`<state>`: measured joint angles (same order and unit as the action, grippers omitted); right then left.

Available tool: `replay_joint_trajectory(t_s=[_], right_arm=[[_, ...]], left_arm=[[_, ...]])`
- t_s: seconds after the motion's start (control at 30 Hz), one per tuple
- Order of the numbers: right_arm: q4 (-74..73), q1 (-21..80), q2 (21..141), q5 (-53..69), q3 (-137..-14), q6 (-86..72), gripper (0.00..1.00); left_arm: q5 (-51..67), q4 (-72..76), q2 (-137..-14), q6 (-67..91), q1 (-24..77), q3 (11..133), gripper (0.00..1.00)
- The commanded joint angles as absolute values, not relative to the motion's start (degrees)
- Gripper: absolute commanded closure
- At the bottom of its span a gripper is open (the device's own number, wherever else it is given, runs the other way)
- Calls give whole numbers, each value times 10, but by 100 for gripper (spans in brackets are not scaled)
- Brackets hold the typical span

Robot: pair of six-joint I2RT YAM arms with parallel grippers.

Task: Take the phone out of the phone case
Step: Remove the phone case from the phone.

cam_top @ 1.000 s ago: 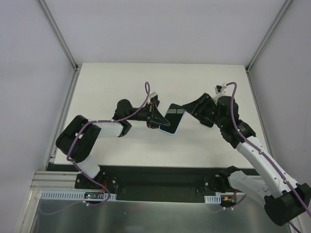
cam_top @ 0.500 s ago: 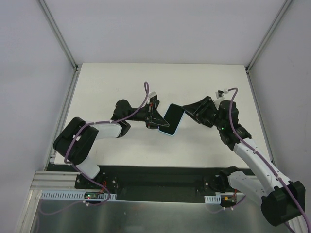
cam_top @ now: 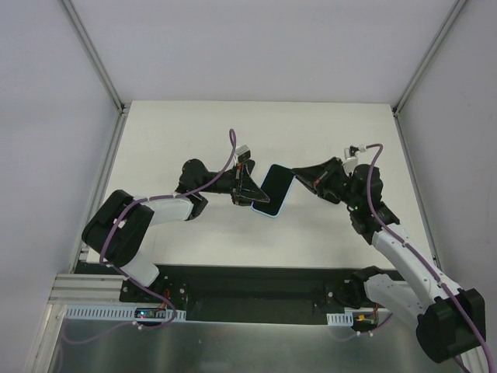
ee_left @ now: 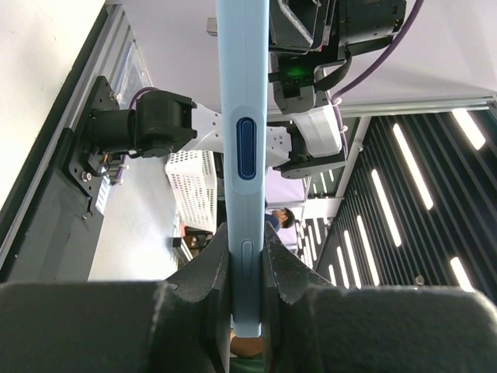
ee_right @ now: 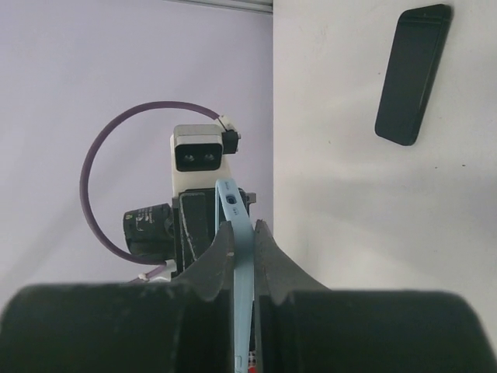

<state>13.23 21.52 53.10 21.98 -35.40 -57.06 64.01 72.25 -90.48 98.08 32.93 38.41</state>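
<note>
The phone (cam_top: 274,186), a glossy black slab, sits face up in the pale blue phone case (cam_top: 267,211), whose rim shows along its near end. Both are held flat above the white table (cam_top: 194,124), between my two grippers. My left gripper (cam_top: 251,191) is shut on the case's left long edge. In the left wrist view the case wall (ee_left: 246,116) runs up from the left gripper (ee_left: 245,233). My right gripper (cam_top: 298,177) is shut on the far right corner. In the right wrist view the right gripper (ee_right: 243,227) pinches the case edge (ee_right: 233,203), which looks thin and bent.
A dark rounded rectangle (ee_right: 411,74) shows on the table in the right wrist view; I cannot tell whether it is a shadow or a slab. Pale walls with metal posts (cam_top: 97,58) enclose the table. The black base rail (cam_top: 248,284) runs along the near edge.
The right arm has turned its wrist while keeping its grip. The phone and case have shifted slightly up and left. The left arm has barely moved.
</note>
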Motion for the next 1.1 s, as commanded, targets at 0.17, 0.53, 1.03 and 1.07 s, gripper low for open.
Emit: replay_joint_trajectory(t_s=[0.17,0.53,1.03,1.07], right_arm=[[499,218,569,262,-293,-839,99],[742,241,681,209,-283,-961,98],[878,288,819,189,-338,-1018,99],[878,290,822,190,-342,-1018,99]], left_arm=[[658,963,-876,904,333,388,100],[666,963,-830,816,330,401,100],[685,940,-781,811,330,445,100],[686,940,-779,812,330,447,100]])
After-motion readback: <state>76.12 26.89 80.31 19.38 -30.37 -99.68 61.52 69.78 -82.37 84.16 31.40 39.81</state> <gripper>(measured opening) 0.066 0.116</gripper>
